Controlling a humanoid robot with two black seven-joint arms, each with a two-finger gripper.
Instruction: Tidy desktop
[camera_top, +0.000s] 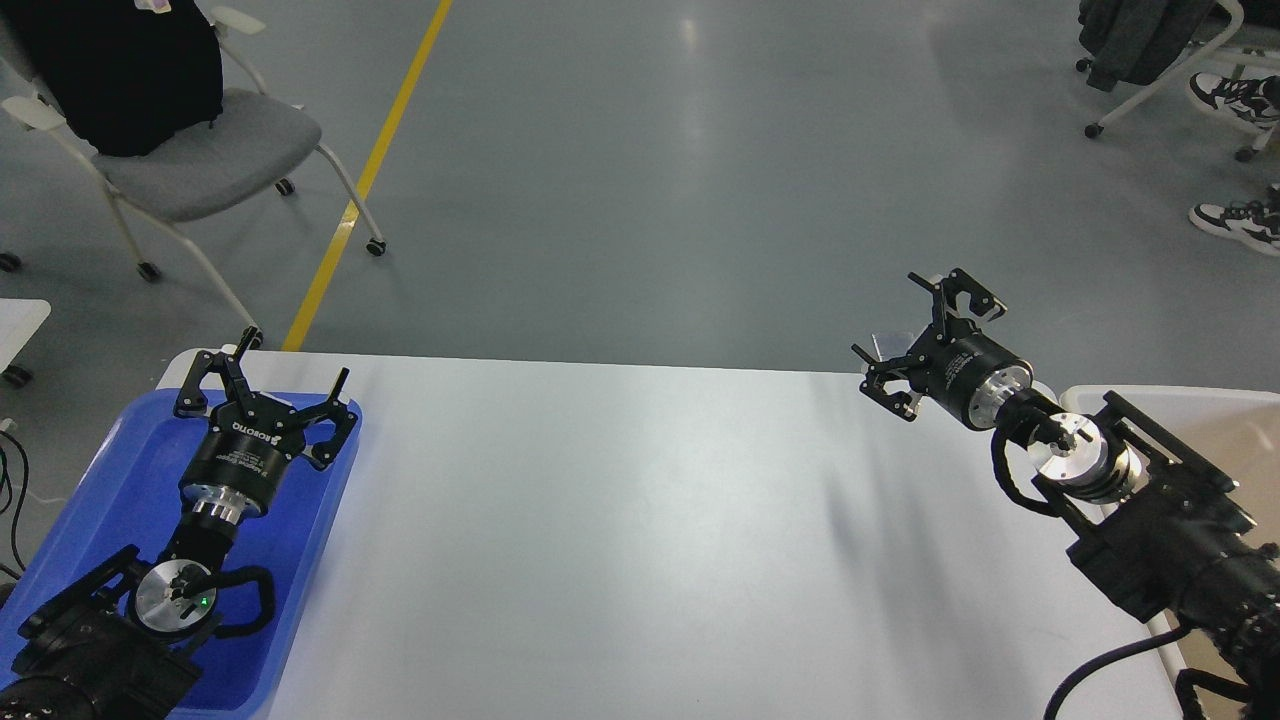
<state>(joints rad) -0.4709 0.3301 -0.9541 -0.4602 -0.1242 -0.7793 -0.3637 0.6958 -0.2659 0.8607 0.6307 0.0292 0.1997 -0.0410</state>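
Observation:
The white desktop (640, 540) fills the lower middle of the head view and nothing lies on its bare surface. My left gripper (265, 385) is open and empty, held over the far end of the blue tray (300, 520) at the table's left. My right gripper (920, 335) is open and empty, held above the table's far right edge.
A beige bin with a white rim (1230, 420) stands off the table's right end, partly behind my right arm. A grey chair (190, 150) stands on the floor at far left, beside a yellow floor line (370, 170). Another chair and shoes (1235, 100) are at far right.

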